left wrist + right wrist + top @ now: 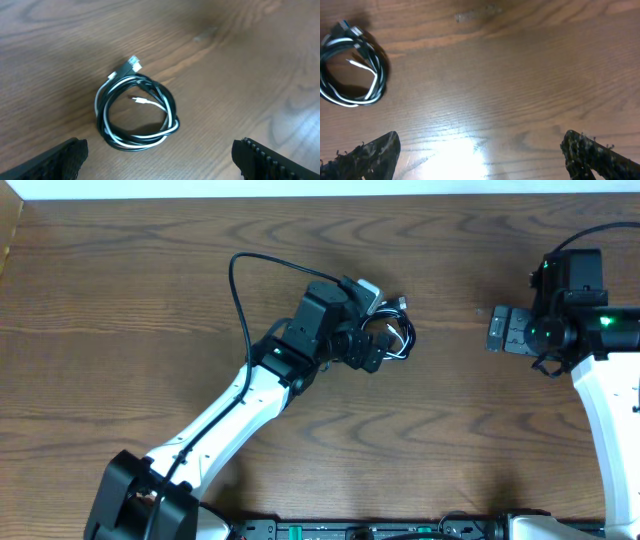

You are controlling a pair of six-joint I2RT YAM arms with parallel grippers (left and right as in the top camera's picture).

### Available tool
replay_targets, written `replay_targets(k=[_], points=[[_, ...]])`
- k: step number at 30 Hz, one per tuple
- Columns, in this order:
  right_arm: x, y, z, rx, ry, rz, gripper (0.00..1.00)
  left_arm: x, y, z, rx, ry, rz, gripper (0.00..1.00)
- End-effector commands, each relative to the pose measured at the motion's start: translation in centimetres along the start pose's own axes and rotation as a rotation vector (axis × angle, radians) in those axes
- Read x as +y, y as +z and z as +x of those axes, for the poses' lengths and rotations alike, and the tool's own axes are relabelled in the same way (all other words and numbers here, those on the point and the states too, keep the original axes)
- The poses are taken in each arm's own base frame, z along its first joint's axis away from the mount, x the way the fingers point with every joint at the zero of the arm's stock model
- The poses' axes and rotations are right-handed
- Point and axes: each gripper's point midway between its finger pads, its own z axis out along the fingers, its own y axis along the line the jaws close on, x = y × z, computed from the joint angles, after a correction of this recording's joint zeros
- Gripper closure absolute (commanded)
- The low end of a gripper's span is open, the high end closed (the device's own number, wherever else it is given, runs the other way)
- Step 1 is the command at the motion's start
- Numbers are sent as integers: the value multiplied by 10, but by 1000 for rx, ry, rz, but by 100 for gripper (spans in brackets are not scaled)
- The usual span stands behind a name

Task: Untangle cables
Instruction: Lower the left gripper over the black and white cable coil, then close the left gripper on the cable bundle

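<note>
The cables (402,338) lie on the brown wooden table as one small coil of black and white cords wound together. In the left wrist view the cables (131,144) form a ring with a small plug end at its top. My left gripper (160,165) hovers open just short of the coil, its black fingers (57,161) wide apart and holding nothing. Overhead, the left gripper (375,327) sits right beside the coil. My right gripper (493,330) stands open to the coil's right, well apart from it. Its wrist view shows the cables (381,75) at far left, away from the right gripper (480,160).
A thick black wire (240,290) loops off the left arm over the table. The table's far edge (300,197) runs along the top, and its left edge (8,250) shows at upper left. Bare wood (450,410) lies between the two arms.
</note>
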Motion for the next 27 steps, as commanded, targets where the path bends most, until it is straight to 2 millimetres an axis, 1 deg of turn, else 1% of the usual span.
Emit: replay_targets(k=[1,4,7,8,13,16,18,21,23,27], points=[[-4,11,6,12,16,20,1,9,7,-3,-9,-52,-46,2],[-3,19,11,21,15,20,1,12,14,-4,-17,-50,-51,2],[-2,26,18,40,13,14,1,23,20,-1,-14,-52,-107,2],[-2,28,20,45,12,10,1,28,24,2,-5,-55,-125,2],[1,37,24,50,12,-3,1,35,43,23,54,-55,-133,2],[2,38,25,53,12,-7,1,39,53,33,81,-51,-136,2],[2,39,26,54,12,-7,1,42,57,37,90,-35,-148,2],[1,39,26,56,12,-6,1,54,58,39,93,-20,-232,2],[1,39,26,55,12,-6,1,55,58,39,95,21,-257,2],[2,39,25,48,13,-8,1,45,61,40,104,99,-244,2]])
